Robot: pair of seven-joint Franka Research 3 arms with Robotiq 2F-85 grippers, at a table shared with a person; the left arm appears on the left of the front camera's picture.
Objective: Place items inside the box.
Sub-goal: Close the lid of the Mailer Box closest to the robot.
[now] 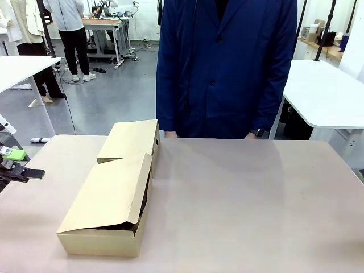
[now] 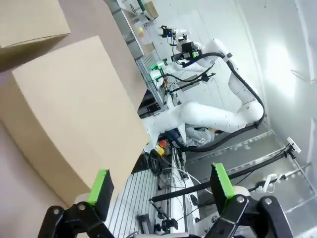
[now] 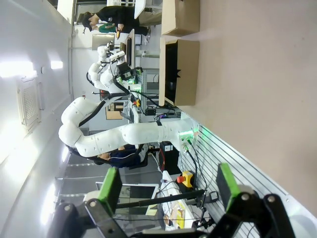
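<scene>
Box: plain tan cardboard, dark interior at the open side. Counter: pale beige, unpatterned. Person's coat: solid navy blue. Left tool: black with green pads.

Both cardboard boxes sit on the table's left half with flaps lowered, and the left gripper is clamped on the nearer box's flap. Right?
Not quite. The left gripper is open and holds nothing, off the nearer box, as the left wrist view shows. The farther box is as stated, but the nearer box's flap is slightly lifted.

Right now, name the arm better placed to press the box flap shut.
Left, probably. The left gripper sits open beside the box, whose near flap is slightly lifted.
</scene>
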